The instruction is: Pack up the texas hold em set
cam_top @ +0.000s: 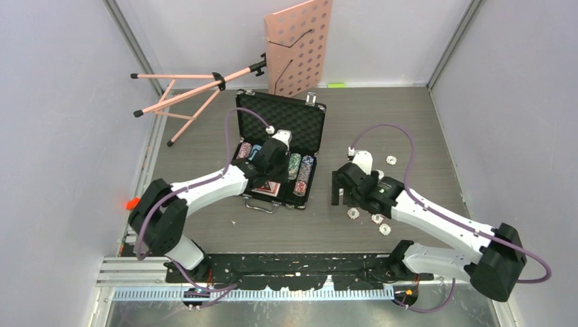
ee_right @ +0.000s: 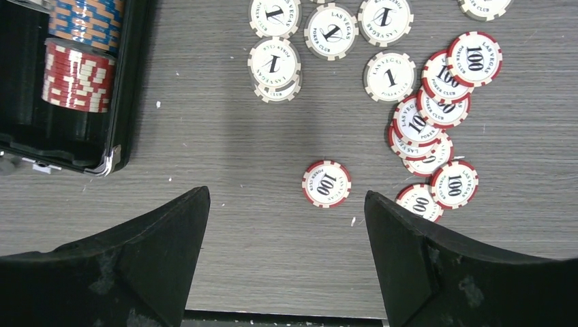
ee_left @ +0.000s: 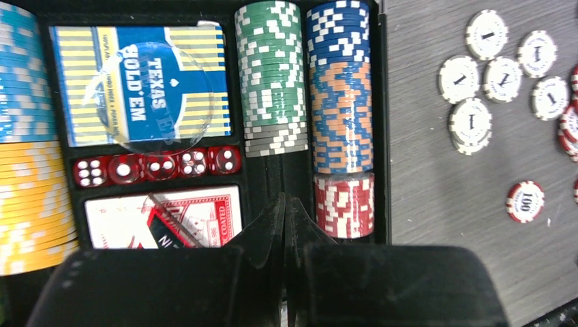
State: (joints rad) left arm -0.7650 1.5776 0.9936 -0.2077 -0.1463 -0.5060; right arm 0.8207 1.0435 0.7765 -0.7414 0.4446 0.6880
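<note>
Black foam-lined case [cam_top: 286,114] holds striped chips [ee_left: 270,75]; left tool [ee_left: 286,208] pinched closed, right tool [ee_right: 286,196] spread.

The grey table [cam_top: 422,122] carries an open case [cam_top: 279,119], loose chips [ee_right: 389,75], pink stand [cam_top: 300,48].

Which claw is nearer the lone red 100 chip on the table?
Right. The right claw hangs open with the lone red 100 chip just ahead of its gap; the left claw is shut over the case, across its side wall from the chip.

You had glossy plastic chips [ee_right: 327,184] on a matt, wood-grained table [ee_right: 272,259], an egg-crate foam-lined case [cam_top: 279,119] and shiny translucent dice [ee_left: 157,167].
</note>
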